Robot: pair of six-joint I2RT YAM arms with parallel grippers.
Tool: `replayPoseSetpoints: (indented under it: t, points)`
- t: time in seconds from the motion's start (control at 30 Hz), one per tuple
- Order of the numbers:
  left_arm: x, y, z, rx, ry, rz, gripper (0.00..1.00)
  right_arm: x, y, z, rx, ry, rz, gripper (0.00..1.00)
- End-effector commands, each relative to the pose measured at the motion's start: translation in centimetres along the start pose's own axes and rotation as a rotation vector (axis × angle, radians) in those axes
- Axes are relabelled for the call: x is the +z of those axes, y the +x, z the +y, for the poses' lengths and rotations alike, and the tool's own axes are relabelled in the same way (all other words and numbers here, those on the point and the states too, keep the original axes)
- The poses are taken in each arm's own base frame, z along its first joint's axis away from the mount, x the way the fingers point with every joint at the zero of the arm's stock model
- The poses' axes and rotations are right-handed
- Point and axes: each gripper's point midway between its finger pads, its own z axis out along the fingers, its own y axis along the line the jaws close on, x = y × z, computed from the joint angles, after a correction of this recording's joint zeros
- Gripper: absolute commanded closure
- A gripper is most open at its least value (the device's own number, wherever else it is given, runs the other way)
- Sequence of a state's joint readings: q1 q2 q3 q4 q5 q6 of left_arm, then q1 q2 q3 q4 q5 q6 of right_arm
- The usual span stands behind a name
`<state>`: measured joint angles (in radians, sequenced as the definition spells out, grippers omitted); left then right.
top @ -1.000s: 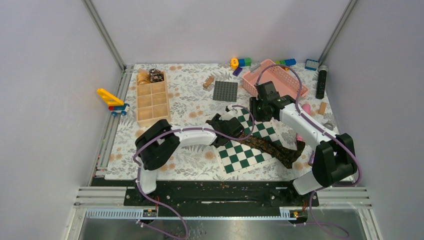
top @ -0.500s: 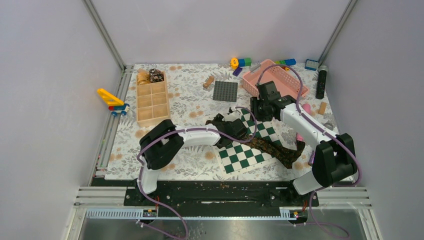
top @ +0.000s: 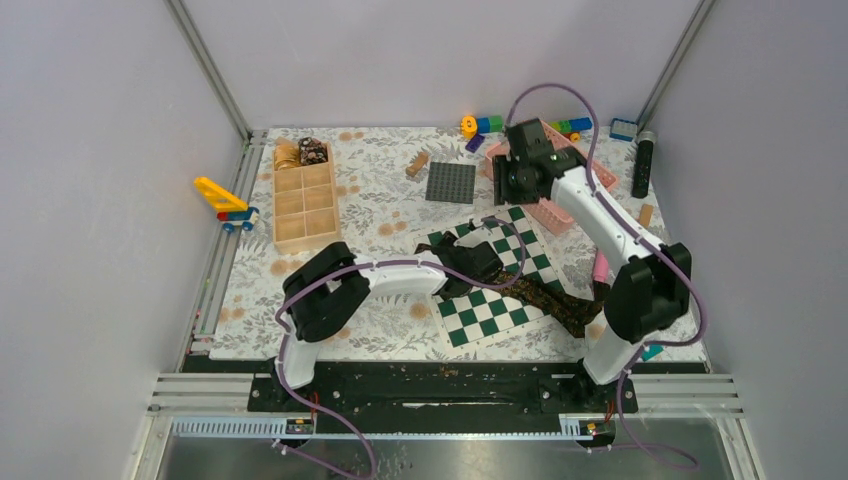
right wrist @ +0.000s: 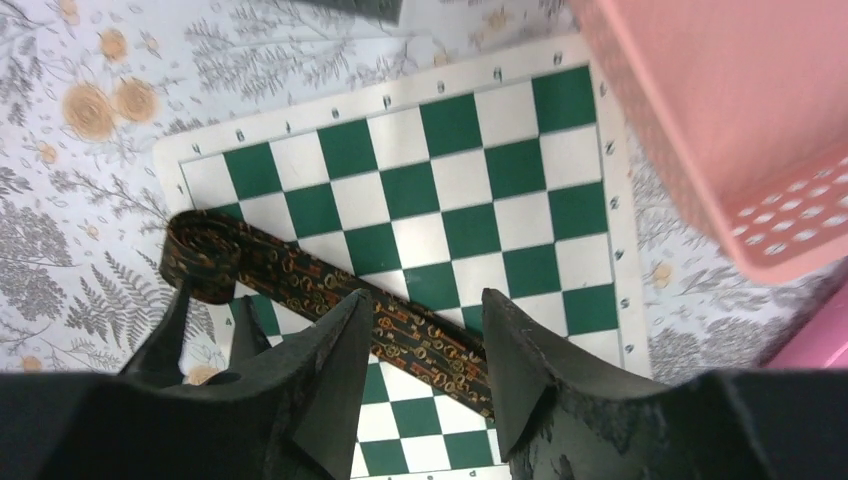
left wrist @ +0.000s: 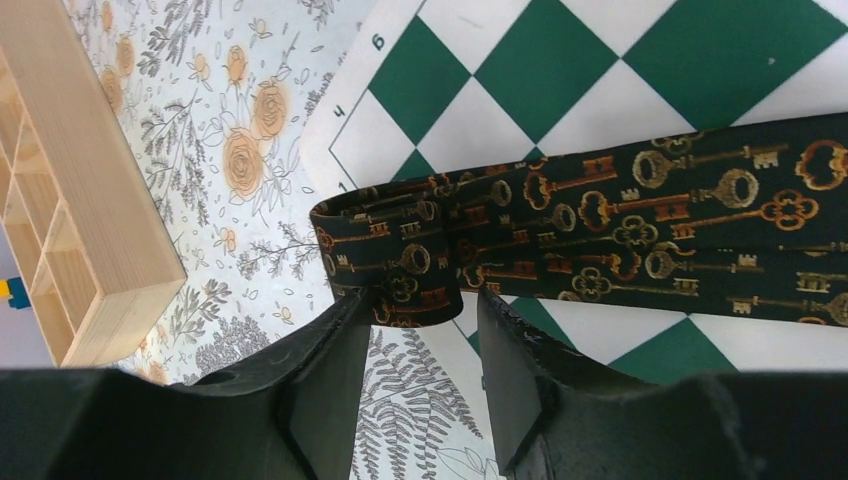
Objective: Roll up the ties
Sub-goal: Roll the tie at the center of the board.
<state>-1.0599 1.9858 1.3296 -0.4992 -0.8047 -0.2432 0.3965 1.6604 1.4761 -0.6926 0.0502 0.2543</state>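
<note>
A dark necktie (left wrist: 650, 230) printed with golden keys lies flat across the green-and-white chessboard mat (left wrist: 540, 60), just right of centre in the overhead view. Its end at the mat's left edge is wound into a loose, flattened coil (left wrist: 395, 235). The left gripper (left wrist: 425, 305) straddles the lower rim of this coil with its jaws parted. One fingertip (left wrist: 345, 330) touches the cloth and the other stands just clear, so nothing is clamped. A wooden divided tray (left wrist: 90, 220) sits at the left of that frame. The right gripper (right wrist: 425, 300) hangs high above the board beside the pink basket (right wrist: 720, 120), jaws apart and empty.
</note>
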Motion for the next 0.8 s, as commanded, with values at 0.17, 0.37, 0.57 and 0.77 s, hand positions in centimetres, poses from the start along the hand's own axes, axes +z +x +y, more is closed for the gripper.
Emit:
replayPoseSetpoints:
  t: [0.17, 0.37, 0.57, 0.77]
  points:
    - [0.1, -0.9, -1.8, 0.002, 0.056, -0.004, 0.54, -0.8, -4.0, -0.4, -0.143, 0.072, -0.001, 0.48]
    - [0.2, -0.9, -2.1, 0.006, 0.063, 0.000, 0.53, -1.1, -3.1, -1.1, -0.153, 0.079, -0.045, 0.47]
    - [0.2, -1.1, -2.2, 0.007, 0.066, -0.004, 0.53, -2.3, -1.6, -0.9, -0.155, 0.086, -0.067, 0.46]
    - [0.2, -1.3, -2.4, 0.007, 0.073, -0.011, 0.53, -2.7, 0.3, -0.8, -0.351, 0.288, -0.095, 0.40]
